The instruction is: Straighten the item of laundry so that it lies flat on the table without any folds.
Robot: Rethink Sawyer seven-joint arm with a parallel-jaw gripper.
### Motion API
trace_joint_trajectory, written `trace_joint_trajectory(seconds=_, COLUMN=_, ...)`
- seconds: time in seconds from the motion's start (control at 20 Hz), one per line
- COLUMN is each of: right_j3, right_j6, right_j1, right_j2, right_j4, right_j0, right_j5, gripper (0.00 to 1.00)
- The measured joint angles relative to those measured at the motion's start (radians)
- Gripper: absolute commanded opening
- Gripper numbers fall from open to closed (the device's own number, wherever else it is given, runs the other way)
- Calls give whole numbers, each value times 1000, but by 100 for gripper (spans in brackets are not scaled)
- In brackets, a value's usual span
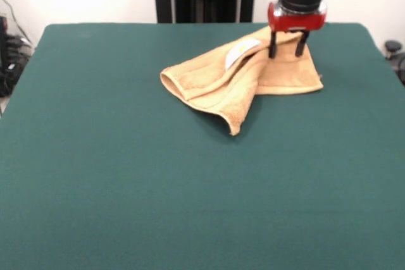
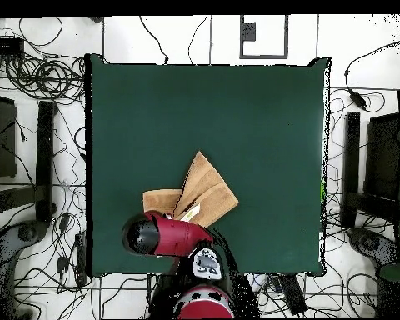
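Right, you have the small orange-tan terry hand towel (image 1: 243, 80) lying crumpled on the large table with the dark green felt-like top (image 1: 126, 181), near the robot's side of it. It is not flat: one part lies spread on the cloth, and a thicker, doubled flap crosses over it and runs out to a pointed corner aimed at the open middle of the table. A small white label (image 1: 240, 53) shows on the upper fold.

The red-and-black claw (image 1: 286, 43) stands at the towel's edge nearest the robot, its two dark fingers (image 1: 273, 45) spread with a gap between them and their tips at or just above the terry. You cannot tell from either view whether they already touch the fabric, and nothing is pinched between them. From overhead the red arm covers that edge of the towel, so you get no help there.

Expect the towel to be light, soft and limp. It will drape and drag, not slide as one stiff piece, and the felt will likely cling to the pile. A pinch in the middle would probably only bunch it. Better, by my reading, to take a single layer at a free corner or along a woven band of the overlying flap, and draw it away from the part underneath.
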Motion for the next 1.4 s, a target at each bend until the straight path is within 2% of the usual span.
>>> trace_joint_trajectory(seconds=0.55, right_j3=94, right_j6=0, right_j1=-134, right_j2=47, right_j4=-28, right_j0=-75, right_j5=49, gripper=100)
trace_joint_trajectory(seconds=0.8, right_j3=112, right_j6=0, right_j1=-158, right_j2=57, right_j4=-31, right_j0=-76, right_j5=61, gripper=100)
trace_joint_trajectory(seconds=1.4, right_j3=112, right_j6=0, right_j1=-149, right_j2=58, right_j4=-40, right_j0=-76, right_j5=61, gripper=100)
